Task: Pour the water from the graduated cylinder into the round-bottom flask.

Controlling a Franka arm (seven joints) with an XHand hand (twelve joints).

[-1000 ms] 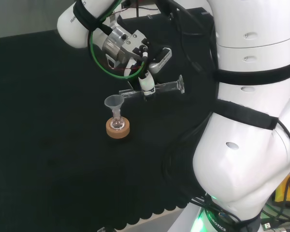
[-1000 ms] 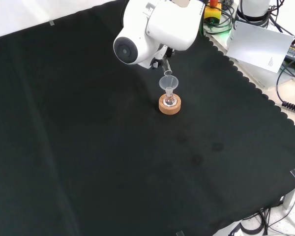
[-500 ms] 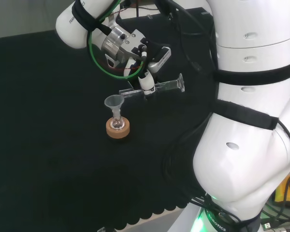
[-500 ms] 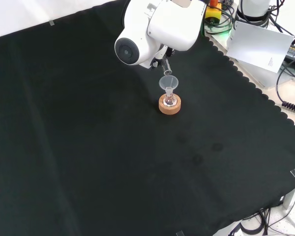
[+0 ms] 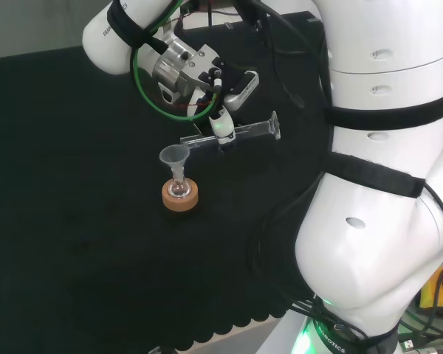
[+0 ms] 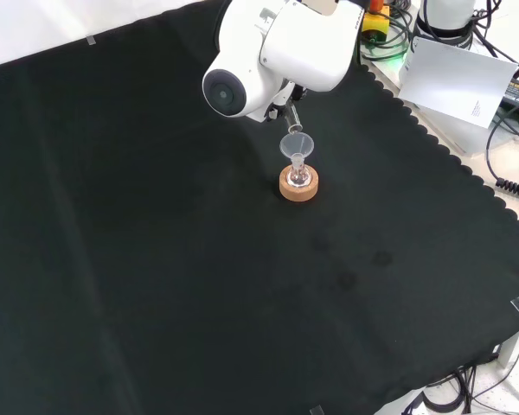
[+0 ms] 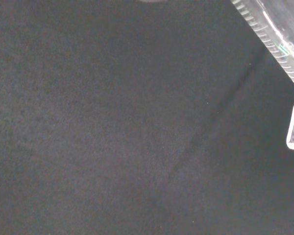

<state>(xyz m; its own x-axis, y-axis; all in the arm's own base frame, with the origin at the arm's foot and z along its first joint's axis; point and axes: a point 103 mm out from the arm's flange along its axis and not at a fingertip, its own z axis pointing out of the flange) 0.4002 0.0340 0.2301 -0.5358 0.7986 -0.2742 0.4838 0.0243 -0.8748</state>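
Observation:
The clear graduated cylinder [image 5: 240, 133] lies nearly level above the cloth in the head view, its mouth pointing left toward a clear funnel [image 5: 174, 155]. My hand [image 5: 221, 122] is shut on the cylinder's middle. The funnel sits in the neck of a small round-bottom flask [image 5: 179, 189] that rests on a cork ring [image 5: 180, 197]. In the front view the cylinder's mouth [image 6: 292, 118] pokes out from under the white arm link, just above the funnel [image 6: 297, 144] and the flask [image 6: 298, 176]. The wrist view catches the cylinder's scale and base [image 7: 284, 54] up close.
Black cloth [image 6: 156, 259] covers the bench, with its scalloped edge [image 6: 432, 143] at the right of the front view. Beyond that edge lie cables and a white card [image 6: 458, 78]. The arm's big white links [image 5: 384, 184] stand at the right of the head view.
The hand and cylinder have barely moved in the head view. The flask, funnel and cork ring have stayed put.

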